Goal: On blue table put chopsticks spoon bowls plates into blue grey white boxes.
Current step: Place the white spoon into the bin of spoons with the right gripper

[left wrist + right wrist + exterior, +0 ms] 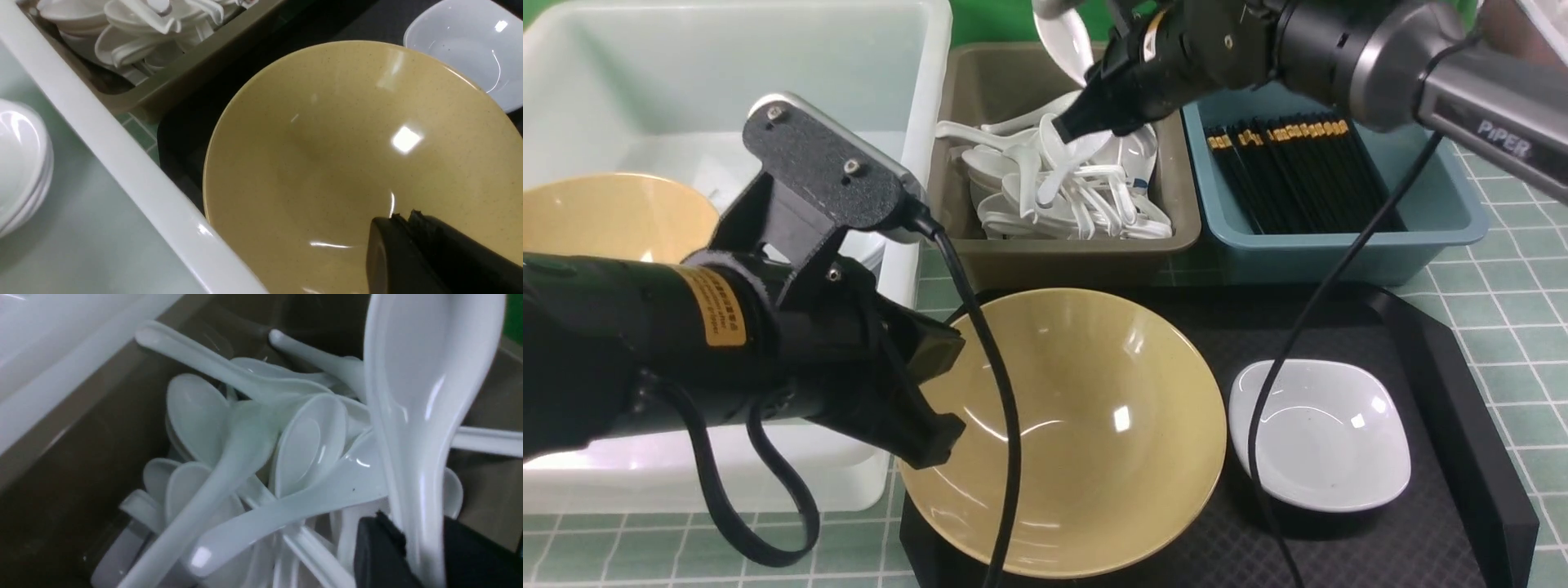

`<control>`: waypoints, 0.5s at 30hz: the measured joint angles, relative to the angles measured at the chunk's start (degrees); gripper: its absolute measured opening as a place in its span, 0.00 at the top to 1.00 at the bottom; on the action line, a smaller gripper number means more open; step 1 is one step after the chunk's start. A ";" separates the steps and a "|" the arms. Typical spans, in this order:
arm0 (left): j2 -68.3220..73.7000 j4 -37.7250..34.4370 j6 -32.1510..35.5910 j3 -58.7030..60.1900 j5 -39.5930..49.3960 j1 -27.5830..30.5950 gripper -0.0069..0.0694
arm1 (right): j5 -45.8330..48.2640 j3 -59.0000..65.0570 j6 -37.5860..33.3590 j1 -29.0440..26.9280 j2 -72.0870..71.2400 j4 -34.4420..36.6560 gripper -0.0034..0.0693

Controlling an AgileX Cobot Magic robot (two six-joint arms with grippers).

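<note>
**Front view: spoon gripped over the grey bin, bowl on the tray**

My right claw [1072,124] hung at one o'clock. It was clamped on the handle of a white spoon [1066,37], scoop upward, above the grey bin [1062,253] and its heap of spoons [1062,196]. At two o'clock the blue bin [1339,253] held the chopsticks [1290,171] side by side. My left claw [935,392] was closed, fingers together at the nine o'clock rim of the tan bowl [1086,425]. Whether it touched that bowl I could not tell. The bowl sat on the black tray [1445,392] at six o'clock. A white plate [1319,433] lay just beside it, at its three o'clock. At ten o'clock the white tub [849,49] held a second bowl [613,216] and a stack of plates [20,163]. Everything stood on the tiled desk [1503,269].
</note>
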 joint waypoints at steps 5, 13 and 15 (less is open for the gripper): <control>0.13 -2.73 0.07 -1.24 4.37 0.00 0.91 | 3.61 -1.11 0.67 -0.29 -0.26 0.12 0.37; 7.38 -2.41 4.21 -22.97 23.48 5.17 0.91 | 26.69 -11.10 -2.73 0.20 -6.57 0.38 0.18; 10.19 -2.73 5.51 -27.49 25.73 7.45 0.91 | 32.74 -13.04 -4.30 0.20 -8.39 0.79 0.18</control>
